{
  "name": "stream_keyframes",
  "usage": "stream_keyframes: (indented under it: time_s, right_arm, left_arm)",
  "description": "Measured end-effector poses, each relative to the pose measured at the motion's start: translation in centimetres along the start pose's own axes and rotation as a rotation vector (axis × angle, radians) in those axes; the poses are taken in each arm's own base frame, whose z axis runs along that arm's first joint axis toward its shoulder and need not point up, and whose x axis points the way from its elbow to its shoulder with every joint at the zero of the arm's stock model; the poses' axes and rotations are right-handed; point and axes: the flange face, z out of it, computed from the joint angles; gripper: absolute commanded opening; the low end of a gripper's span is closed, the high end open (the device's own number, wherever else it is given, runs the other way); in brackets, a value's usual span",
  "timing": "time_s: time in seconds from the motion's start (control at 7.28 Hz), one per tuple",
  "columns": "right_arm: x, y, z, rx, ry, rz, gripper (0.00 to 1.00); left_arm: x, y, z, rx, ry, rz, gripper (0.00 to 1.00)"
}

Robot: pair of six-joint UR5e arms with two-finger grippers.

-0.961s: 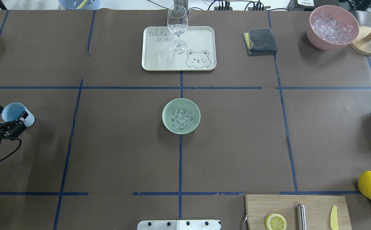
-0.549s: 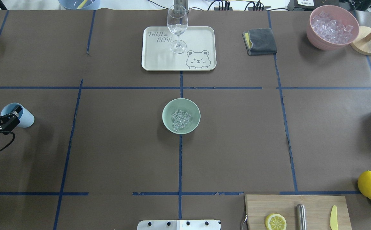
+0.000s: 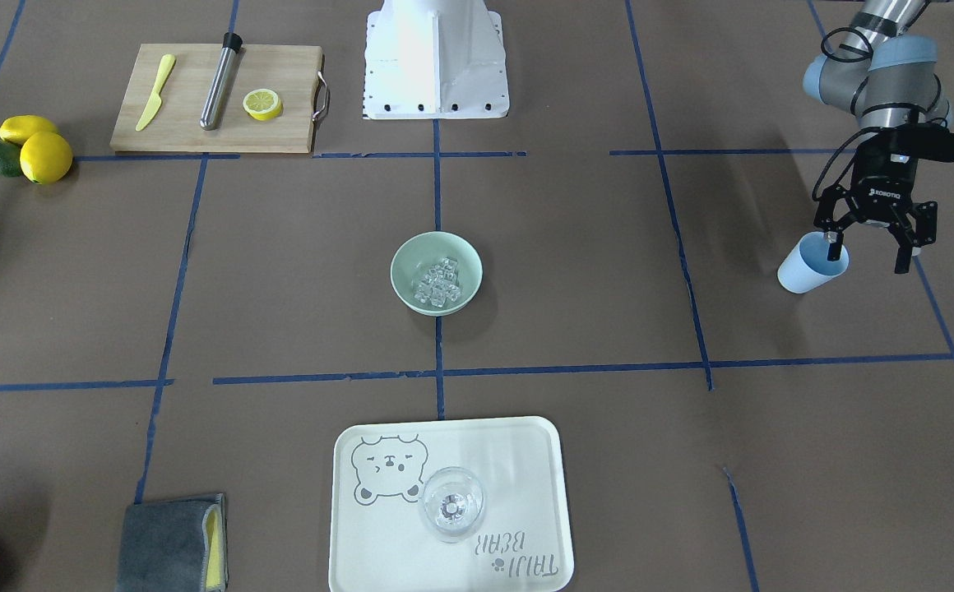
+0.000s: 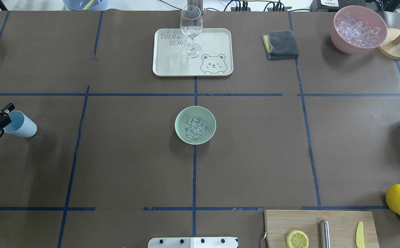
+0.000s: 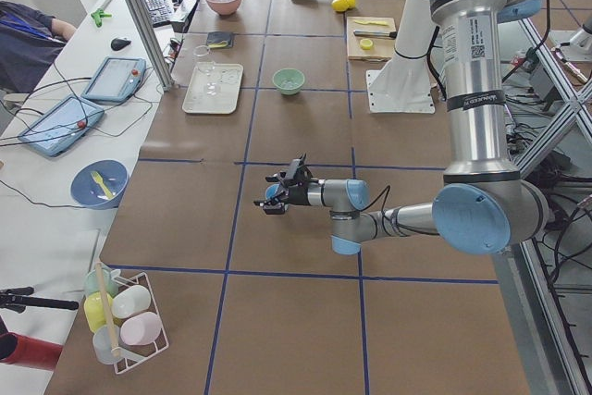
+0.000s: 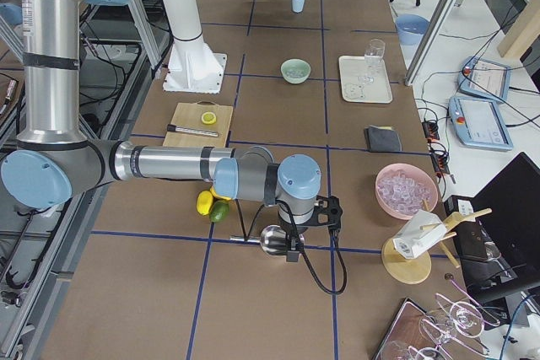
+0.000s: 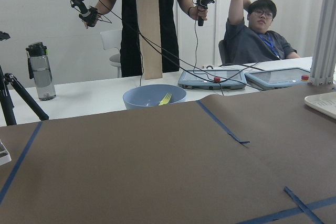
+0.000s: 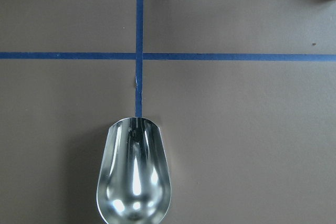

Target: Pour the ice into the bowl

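At table centre, ice in mint bowl; more in pink bowl.

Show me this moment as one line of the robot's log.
ice: in mint bowl | blue cup: upright on table | left gripper: fingers open, beside cup | pour: looks done

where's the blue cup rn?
Far left in the overhead view: the cup stands next to the open left gripper, well left of the bowl at centre.
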Motion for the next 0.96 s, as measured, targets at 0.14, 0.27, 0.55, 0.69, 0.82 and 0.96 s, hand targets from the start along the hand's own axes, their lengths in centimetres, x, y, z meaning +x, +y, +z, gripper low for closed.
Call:
stream_keyframes:
  time_s: [0.14, 0.27, 0.55, 0.69, 0.82, 0.96]
  right_arm:
    - [-0.1, -0.1, -0.1, 0.002, 0.0, -0.002, 1.0]
    - [-0.1, -0.3, -0.2, 0.003, 0.0, -0.003, 1.0]
    - [-0.4, -0.6, -0.3, 0.006, 0.001, -0.009, 1.0]
    - [-0.6, -0.8, -0.5, 0.01, 0.001, -0.014, 1.0]
    - [-0.9, -1.2, -0.7, 0.019, 0.002, -0.026, 1.0]
    - [-1.2, -1.6, -1.0, 0.033, 0.002, -0.042, 1.0]
  left_arm:
    - [-1.2, -1.1, 0.2, -0.03, 0.026, 0.041, 1.0]
    - [-3.0, -2.5, 0.4, -0.067, 0.048, 0.097, 1.0]
    - [-6.7, -5.7, 0.5, -0.172, 0.063, 0.212, 1.0]
    - [-8.7, -8.4, 0.7, -0.256, 0.05, 0.286, 1.0]
    - [-10.8, -12.0, 1.0, -0.359, 0.025, 0.335, 1.0]
    - [-12.8, -15.4, 1.2, -0.464, -0.004, 0.327, 1.0]
